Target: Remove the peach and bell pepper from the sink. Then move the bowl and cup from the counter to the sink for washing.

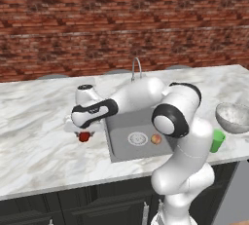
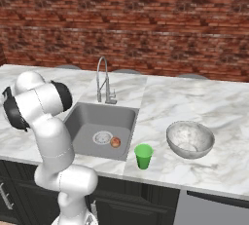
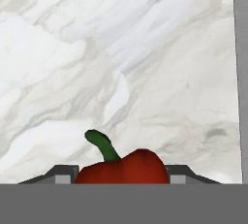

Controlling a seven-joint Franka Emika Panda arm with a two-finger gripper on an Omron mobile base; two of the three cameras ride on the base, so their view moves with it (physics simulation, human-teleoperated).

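Step 1 of 2: jaws gripped the bell pepper (image 3: 125, 167) over the table (image 1: 39, 136), lower left of the sink (image 1: 121, 148). Next: release it, fetch the peach (image 1: 156, 139).

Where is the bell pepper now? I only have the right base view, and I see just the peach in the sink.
Observer: The bell pepper is between the fingers of the gripper, over the counter left of the sink.
Operator: Has it been set down?
Observer: Cannot tell; the hand view shows marble behind it, a finger on each side.
Operator: Is the cup blocked?
Observer: In the left base view, the arm partly hides the cup, beside the bowl.
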